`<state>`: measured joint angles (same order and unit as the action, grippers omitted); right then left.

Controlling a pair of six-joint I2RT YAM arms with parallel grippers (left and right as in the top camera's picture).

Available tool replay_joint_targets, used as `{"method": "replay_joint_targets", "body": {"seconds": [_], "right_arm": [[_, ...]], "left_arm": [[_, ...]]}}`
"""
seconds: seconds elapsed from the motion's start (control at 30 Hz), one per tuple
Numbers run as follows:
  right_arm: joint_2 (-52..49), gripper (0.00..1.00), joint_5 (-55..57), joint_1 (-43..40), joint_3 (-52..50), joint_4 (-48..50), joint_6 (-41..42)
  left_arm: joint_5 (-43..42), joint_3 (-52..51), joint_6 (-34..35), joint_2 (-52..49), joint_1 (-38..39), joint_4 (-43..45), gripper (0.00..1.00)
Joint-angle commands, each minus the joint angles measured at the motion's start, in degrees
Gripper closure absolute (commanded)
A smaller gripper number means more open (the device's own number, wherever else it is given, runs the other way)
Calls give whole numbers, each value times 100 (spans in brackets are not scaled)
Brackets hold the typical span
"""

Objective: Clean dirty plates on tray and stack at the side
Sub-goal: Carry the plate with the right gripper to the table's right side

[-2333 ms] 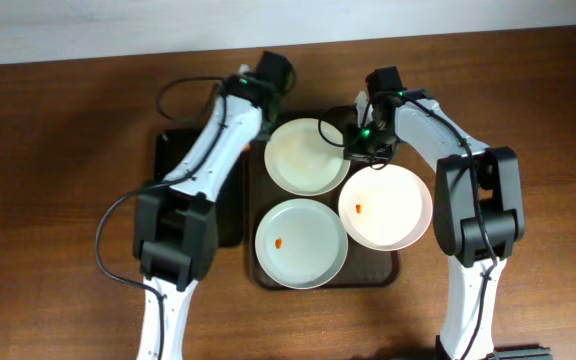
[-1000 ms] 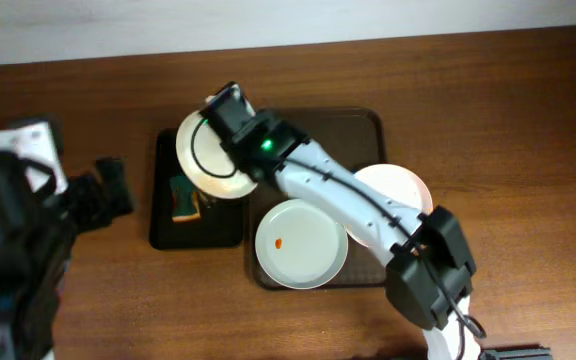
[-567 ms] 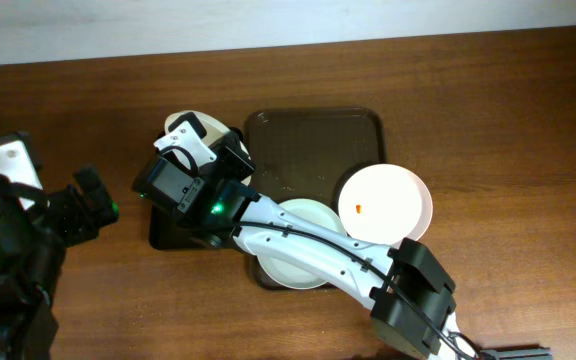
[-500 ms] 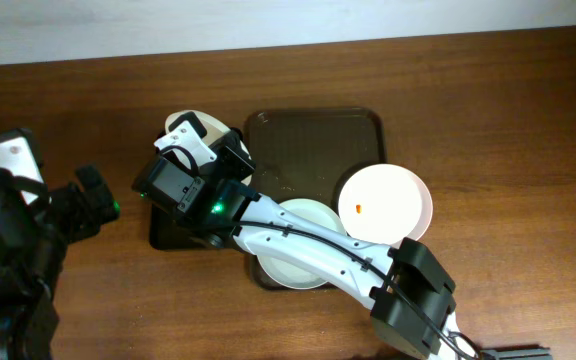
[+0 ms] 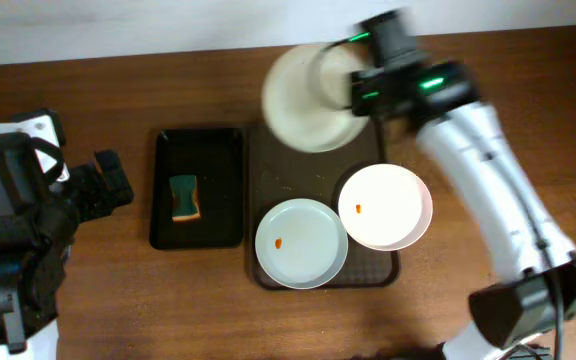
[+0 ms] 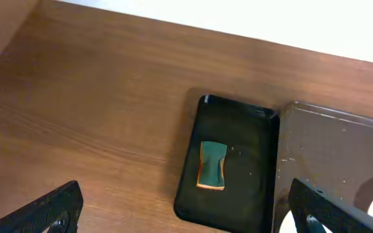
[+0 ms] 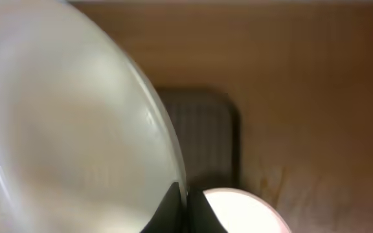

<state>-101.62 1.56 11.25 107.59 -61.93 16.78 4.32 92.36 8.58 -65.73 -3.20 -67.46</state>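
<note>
My right gripper (image 5: 354,92) is shut on the rim of one white dirty plate (image 5: 306,97) and holds it in the air over the far end of the brown tray (image 5: 308,180). In the right wrist view that plate (image 7: 70,129) fills the left side, its edge pinched by my gripper (image 7: 188,208). Two more dirty plates, each with an orange speck, lie on the tray: one at the front left (image 5: 301,243), one at the right (image 5: 385,206). My left gripper (image 6: 185,194) is wide open and holds nothing, raised left of the trays.
A narrow black tray (image 5: 168,150) lies left of the brown one with a green and orange sponge (image 5: 184,197) in it. The left arm's bulk (image 5: 18,250) fills the left edge of the overhead view. Bare wooden table lies right of the brown tray.
The right arm has swung from low over the black tray at the left to the back, carrying the plate above the brown tray's far end. The left arm has risen and moved left.
</note>
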Motion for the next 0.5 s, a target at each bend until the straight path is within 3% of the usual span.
{"method": "replay_joint_targets", "body": {"seconds": [0.0, 0.23, 0.33, 0.47], "right_arm": [[-79, 96, -2284, -1626, -271, -221, 334], [-463, 96, -2079, -4940, -1657, 293, 774], [-463, 96, -1958, -5608, -2636, 1102, 776], [-463, 96, -1808, -5724, -3397, 1908, 671]], "left_arm": [[-271, 15, -11, -151, -33, 13, 0], [-315, 15, -13, -293, -28, 39, 0], [-313, 15, -11, -295, -28, 66, 0], [-313, 15, -13, -293, -28, 81, 0]]}}
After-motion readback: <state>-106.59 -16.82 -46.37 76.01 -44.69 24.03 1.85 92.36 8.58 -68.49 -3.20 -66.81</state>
